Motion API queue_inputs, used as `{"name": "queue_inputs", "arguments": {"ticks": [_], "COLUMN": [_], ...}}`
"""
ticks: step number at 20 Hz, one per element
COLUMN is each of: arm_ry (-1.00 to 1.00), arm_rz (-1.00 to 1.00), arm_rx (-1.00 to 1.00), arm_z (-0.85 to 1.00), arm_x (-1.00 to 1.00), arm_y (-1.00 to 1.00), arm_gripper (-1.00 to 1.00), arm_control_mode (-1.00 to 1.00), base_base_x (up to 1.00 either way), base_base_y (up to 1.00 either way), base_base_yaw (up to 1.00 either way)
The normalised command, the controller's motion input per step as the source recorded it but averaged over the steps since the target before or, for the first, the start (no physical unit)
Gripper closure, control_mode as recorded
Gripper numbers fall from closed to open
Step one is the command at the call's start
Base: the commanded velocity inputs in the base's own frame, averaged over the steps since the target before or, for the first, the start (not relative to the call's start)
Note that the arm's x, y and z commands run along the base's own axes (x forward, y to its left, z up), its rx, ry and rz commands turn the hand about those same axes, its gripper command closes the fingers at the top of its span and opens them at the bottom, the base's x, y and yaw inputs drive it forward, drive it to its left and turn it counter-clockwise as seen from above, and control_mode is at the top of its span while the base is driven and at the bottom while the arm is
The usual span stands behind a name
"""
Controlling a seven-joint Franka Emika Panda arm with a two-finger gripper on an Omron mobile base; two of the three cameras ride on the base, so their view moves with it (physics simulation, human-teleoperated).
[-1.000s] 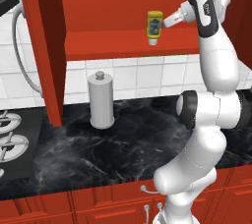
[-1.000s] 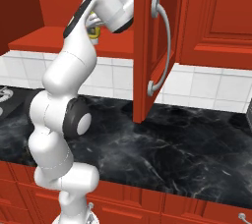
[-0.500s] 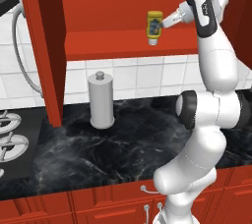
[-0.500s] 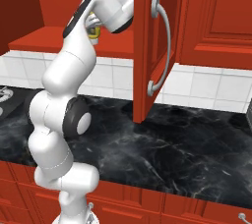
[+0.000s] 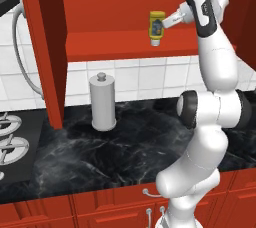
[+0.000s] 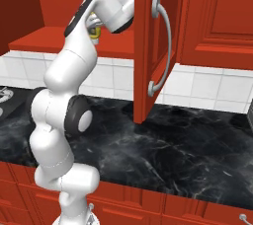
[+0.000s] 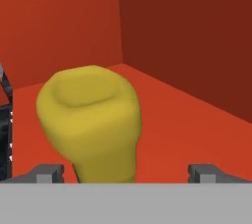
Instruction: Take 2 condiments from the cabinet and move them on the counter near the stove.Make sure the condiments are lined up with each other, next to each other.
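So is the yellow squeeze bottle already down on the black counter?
No, the yellow squeeze bottle stands cap-down on the red cabinet shelf, well above the counter.

A glossy white arm of rounded segments, dark grey joint caps, and two small dark grey fingertips.

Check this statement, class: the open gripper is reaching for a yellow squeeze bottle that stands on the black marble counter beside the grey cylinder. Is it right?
Not quite. The yellow squeeze bottle stands on the red shelf of the cabinet, not on the counter; the left base view shows it. The rest holds: the gripper is open at the bottle, and the grey cylinder is on the counter below.
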Motion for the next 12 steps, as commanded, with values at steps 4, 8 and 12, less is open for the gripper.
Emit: {"name": "queue_inputs", "arguments": {"ticks": [4, 8, 12], "arm_ry": [0.0, 0.0, 0.0], "arm_rz": [0.01, 0.01, 0.02], "arm_rx": [0.0, 0.0, 0.0], "arm_z": [-0.01, -0.05, -0.12], "arm_x": [0.02, 0.0, 0.0], "arm_y": [0.0, 0.04, 0.17], "arm_gripper": [-1.0, -1.0, 1.0], "arm_control_mode": [-1.0, -1.0, -1.0], "base_base_x": [0.0, 0.0, 0.0], "base_base_y": [0.0, 0.0, 0.0], "base_base_yaw": [0.0, 0.0, 0.0]}}
